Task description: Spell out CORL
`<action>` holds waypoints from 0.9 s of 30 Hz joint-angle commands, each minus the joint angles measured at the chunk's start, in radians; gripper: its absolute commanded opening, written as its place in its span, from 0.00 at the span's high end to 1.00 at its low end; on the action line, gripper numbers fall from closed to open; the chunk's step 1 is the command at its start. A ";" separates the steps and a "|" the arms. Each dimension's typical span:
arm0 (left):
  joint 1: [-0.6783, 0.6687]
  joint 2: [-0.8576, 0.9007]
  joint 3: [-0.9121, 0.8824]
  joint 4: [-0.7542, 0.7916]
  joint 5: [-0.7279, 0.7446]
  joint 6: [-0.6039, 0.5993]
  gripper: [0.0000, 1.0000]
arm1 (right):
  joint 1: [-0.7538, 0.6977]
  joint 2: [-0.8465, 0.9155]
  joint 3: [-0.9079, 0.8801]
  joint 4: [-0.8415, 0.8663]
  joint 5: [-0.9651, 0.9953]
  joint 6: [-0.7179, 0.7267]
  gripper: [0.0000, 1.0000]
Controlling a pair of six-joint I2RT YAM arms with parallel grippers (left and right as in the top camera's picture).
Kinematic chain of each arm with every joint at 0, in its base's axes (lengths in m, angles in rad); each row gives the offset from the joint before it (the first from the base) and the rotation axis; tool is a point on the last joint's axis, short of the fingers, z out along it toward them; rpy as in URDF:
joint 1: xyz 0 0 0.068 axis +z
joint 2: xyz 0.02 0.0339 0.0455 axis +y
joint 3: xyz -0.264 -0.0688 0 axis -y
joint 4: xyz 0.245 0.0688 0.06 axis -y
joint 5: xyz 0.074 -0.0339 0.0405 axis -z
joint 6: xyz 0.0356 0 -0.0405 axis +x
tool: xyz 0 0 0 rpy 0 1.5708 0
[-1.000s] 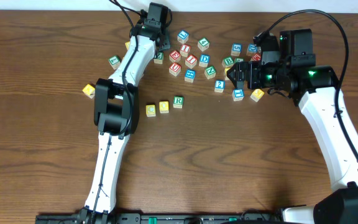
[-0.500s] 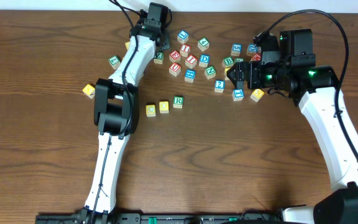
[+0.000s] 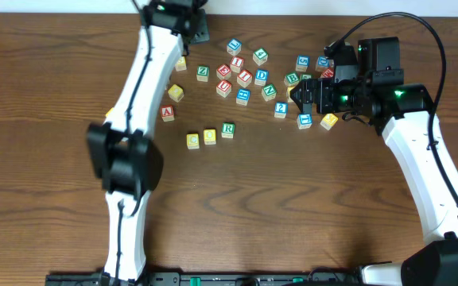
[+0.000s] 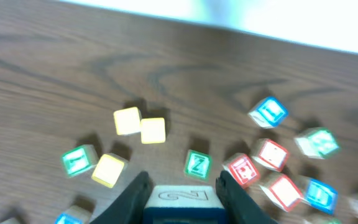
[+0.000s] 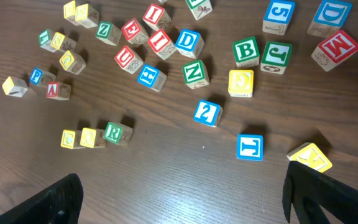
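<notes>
A row of three blocks lies mid-table: yellow C [image 3: 193, 140], yellow O [image 3: 210, 137], green R [image 3: 227, 129]. The row also shows in the right wrist view: C [image 5: 69, 139], O [image 5: 90, 137], R [image 5: 113, 132]. My left gripper [image 3: 189, 22] is at the far edge of the table. In the left wrist view it [image 4: 184, 198] is shut on a block [image 4: 184, 200] with a blue side and a carved top face that I cannot read for sure. My right gripper [image 3: 299, 94] hovers over the right of the pile, wide open and empty [image 5: 182, 190].
Several loose letter blocks lie scattered at the back, among them green Z [image 3: 203, 72], red A [image 3: 167, 113], blue 2 [image 3: 281, 109], a blue block [image 5: 250, 147] and a yellow block [image 5: 309, 155]. The table's far edge runs just behind the left gripper.
My left arm has swung to the left and its gripper has moved toward the far edge, uncovering a yellow block and the red A. The right arm has not moved.
</notes>
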State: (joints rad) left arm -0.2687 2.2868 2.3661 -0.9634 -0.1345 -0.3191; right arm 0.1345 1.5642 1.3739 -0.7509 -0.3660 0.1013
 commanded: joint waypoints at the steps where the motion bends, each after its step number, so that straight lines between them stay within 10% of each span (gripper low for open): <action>1: -0.059 -0.127 0.007 -0.154 -0.004 0.010 0.73 | 0.004 0.008 0.019 -0.002 0.001 -0.005 0.01; 14: -0.232 -0.131 -0.172 -0.398 -0.005 -0.150 0.75 | 0.004 0.008 0.019 -0.002 0.001 -0.005 0.01; 27: -0.248 -0.131 -0.585 0.015 0.180 -0.174 0.76 | 0.004 0.008 0.019 -0.002 0.001 -0.005 0.01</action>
State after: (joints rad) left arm -0.5068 2.1494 1.8477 -0.9989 0.0090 -0.4755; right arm 0.1345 1.5642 1.3739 -0.7506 -0.3664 0.1013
